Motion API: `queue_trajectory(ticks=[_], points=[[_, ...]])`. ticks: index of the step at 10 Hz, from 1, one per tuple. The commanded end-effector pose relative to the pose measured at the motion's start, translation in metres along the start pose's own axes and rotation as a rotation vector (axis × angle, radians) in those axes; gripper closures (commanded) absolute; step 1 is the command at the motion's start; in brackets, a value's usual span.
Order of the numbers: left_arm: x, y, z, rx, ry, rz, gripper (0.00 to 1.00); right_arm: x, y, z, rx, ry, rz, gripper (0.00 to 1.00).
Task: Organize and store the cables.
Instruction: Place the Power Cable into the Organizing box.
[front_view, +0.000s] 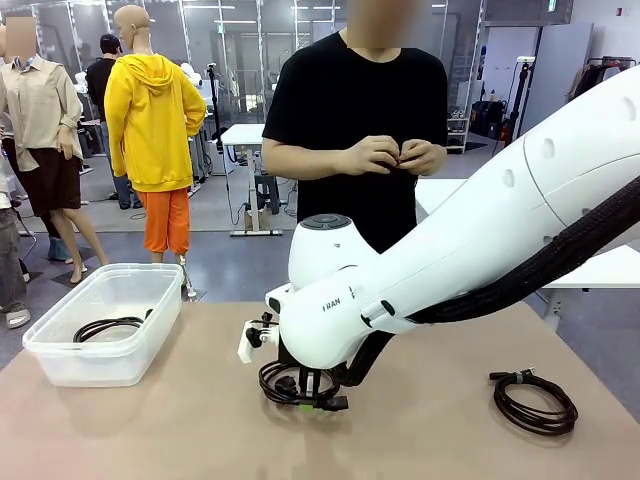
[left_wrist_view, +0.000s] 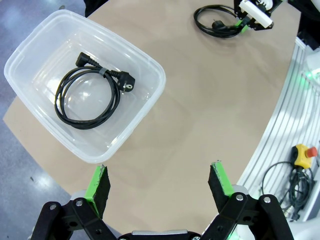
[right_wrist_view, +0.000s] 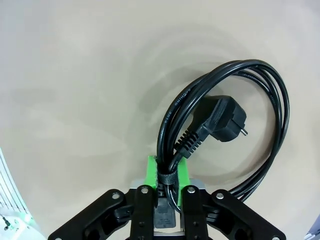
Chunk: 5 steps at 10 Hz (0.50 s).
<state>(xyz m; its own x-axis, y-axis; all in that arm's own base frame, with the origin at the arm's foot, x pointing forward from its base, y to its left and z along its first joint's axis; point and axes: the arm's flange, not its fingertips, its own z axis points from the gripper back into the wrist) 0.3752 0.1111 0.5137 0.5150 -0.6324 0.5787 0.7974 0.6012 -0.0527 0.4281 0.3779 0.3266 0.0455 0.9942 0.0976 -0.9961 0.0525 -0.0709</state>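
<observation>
Right claw (right_wrist_view: 166, 169) pinching middle cable (front_view: 298, 384) at tie, which keeps coil together. Left claw (left_wrist_view: 160, 177) hanging open near bin (front_view: 80, 365). Bin, far left, holding stored cable (left_wrist_view: 87, 97); right cable (front_view: 535, 402) waiting.

My left end effector (left_wrist_view: 159, 174) is hanging high above the desk (left_wrist_view: 210, 110), fingers spread wide. My right arm (front_view: 480, 230) is reaching down to the desk's middle, its end effector (right_wrist_view: 167, 167) pinching a cable (right_wrist_view: 225, 120) between narrow-set pads.

front: level across table (front_view: 150, 430) | left wrist: high, downward | right wrist: close on cable (right_wrist_view: 222, 120) | shared: that cable
</observation>
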Motion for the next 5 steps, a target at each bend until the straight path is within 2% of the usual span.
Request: queue_trajectory(ticks=[1,5], points=[[0.0,0.002,0.0,-0.002,-0.002,-0.005,0.0,-0.002,0.008,0.004,-0.004,-0.022,-0.027,0.56],[0.0,0.002,0.0,-0.002,-0.002,-0.005,0.0,-0.015,0.012,0.027,-0.006,-0.074,-0.077,0.03]])
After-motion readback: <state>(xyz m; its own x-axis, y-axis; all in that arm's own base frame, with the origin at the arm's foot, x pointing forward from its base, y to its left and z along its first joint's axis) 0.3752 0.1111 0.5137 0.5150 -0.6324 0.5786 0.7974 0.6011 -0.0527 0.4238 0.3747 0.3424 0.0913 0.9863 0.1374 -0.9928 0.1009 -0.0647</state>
